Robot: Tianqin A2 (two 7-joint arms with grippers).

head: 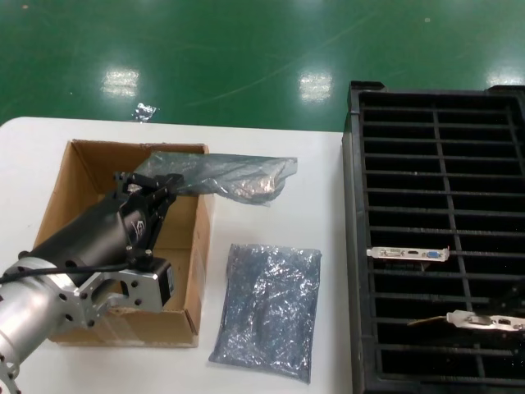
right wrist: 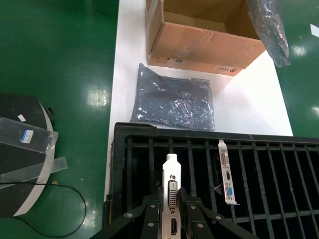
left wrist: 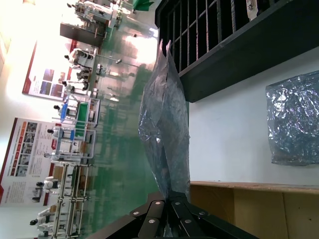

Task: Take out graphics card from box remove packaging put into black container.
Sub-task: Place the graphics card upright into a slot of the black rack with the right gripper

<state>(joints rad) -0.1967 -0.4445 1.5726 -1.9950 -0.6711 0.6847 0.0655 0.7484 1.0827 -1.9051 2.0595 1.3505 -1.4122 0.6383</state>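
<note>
My left gripper (head: 156,190) hovers over the open brown cardboard box (head: 90,164) and is shut on one end of a translucent grey-blue bag (head: 225,175), which sticks out past the box's far right corner. In the left wrist view the bag (left wrist: 167,124) rises straight from the gripper (left wrist: 172,199). My right gripper (right wrist: 172,199), at the right edge of the head view, is shut on the silver bracket of a graphics card (right wrist: 172,172) over the black container (right wrist: 119,149). That card's bracket (head: 484,321) shows near the crate's right side. Another card with a blue port (head: 410,254) stands in a slot.
A second crinkly bag (head: 267,308) lies flat on the white table (head: 320,189) between the box and the black container (head: 353,246). Green floor lies beyond the table's far edge. A round grey stand (right wrist: 20,149) is on the floor beside the crate.
</note>
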